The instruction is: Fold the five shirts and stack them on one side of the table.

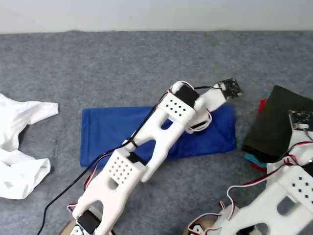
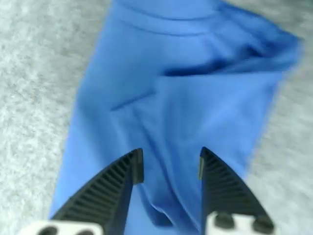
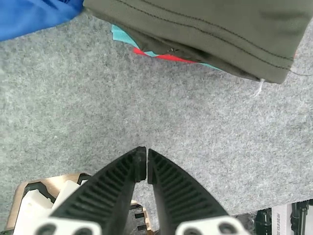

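One blue shirt (image 1: 107, 129), centre frame: likely soft, limp; pinch a hem. Left gripper (image 2: 171, 156) parted, empty; right gripper (image 3: 146, 152) closed, empty.

Blue shirt (image 1: 107, 132) folded mid-table, dark shirt (image 1: 279, 117) atop stack (image 1: 252, 159); white shirt (image 1: 19, 142) crumpled

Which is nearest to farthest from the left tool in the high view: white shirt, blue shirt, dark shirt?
1. Blue shirt: mid-table, directly beneath the left tool.
2. Dark shirt: folded, off to the right.
3. White shirt: crumpled at the far left edge.
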